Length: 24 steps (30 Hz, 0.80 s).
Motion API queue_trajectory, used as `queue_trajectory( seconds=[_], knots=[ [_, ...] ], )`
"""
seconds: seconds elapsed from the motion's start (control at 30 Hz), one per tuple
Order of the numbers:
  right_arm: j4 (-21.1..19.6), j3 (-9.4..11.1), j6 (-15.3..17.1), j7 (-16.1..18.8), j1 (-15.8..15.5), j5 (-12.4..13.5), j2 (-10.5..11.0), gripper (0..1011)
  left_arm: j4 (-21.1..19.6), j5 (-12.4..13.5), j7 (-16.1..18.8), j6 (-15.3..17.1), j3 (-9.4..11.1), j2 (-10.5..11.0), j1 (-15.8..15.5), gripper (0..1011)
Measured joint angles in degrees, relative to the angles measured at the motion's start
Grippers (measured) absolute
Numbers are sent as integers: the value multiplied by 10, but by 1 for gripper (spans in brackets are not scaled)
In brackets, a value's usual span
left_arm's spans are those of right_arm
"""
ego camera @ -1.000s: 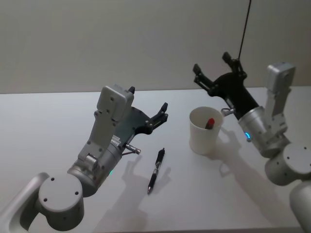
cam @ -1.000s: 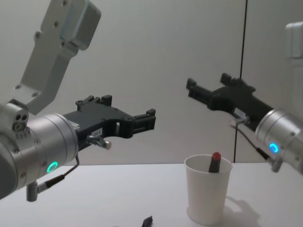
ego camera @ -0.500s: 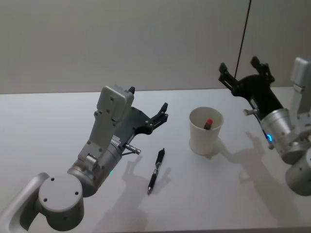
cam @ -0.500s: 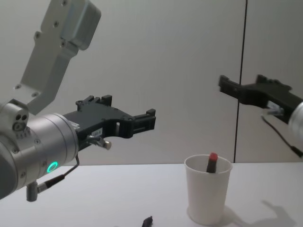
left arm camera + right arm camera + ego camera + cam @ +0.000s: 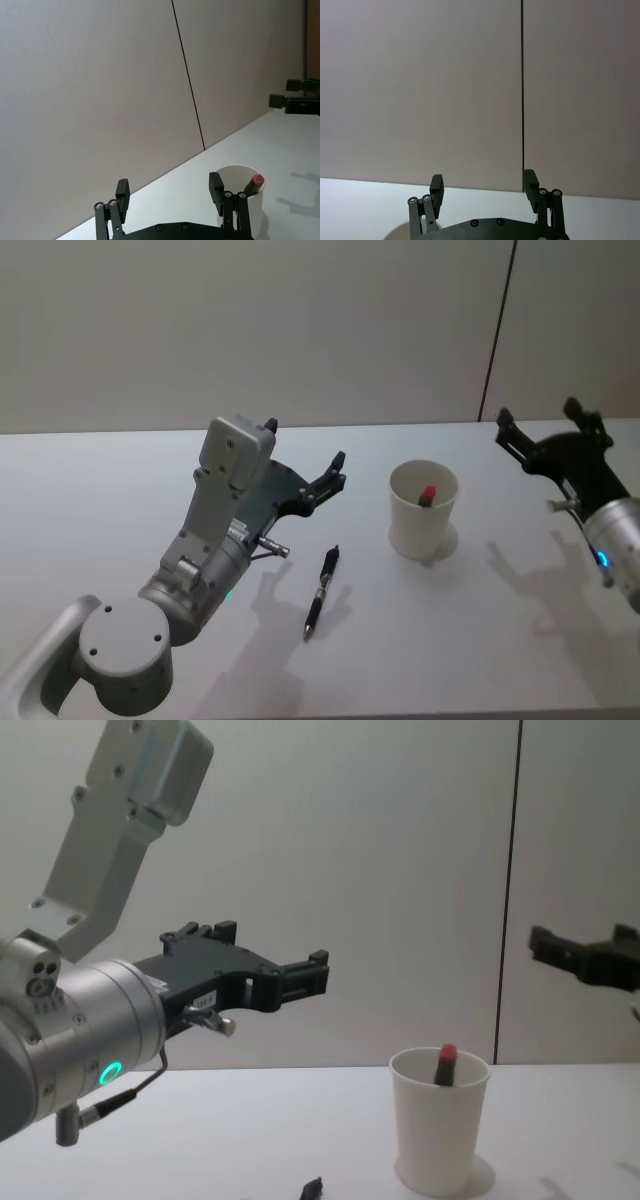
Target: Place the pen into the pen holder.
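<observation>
Aloft, left gripper [image 5: 169, 186] and right gripper [image 5: 538, 416] gape.

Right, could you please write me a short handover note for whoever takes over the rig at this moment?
Grippers: the left gripper is open and empty, raised above the table to the left of the cup. The right gripper is open and empty, raised off to the cup's right.
Things: the cup stands upright with a red-topped pen leaning inside. A black pen lies flat on the table, in front of the cup and to its left, apart from it.
Done: one pen is in the cup.
Left: the black pen is not yet in; the left gripper looks nearer to fetch it.
</observation>
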Motion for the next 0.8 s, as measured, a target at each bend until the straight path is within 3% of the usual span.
queue_trajectory(
  seconds=[0.4, 0.8],
  knots=[
    [-27, 19, 21, -3, -41, 3, 29, 1001, 0, 0, 0, 0, 0, 0, 0, 1009],
    [-33, 30, 28, -5, -58, 1, 43, 1002, 0, 0, 0, 0, 0, 0, 0, 1009]
  ],
)
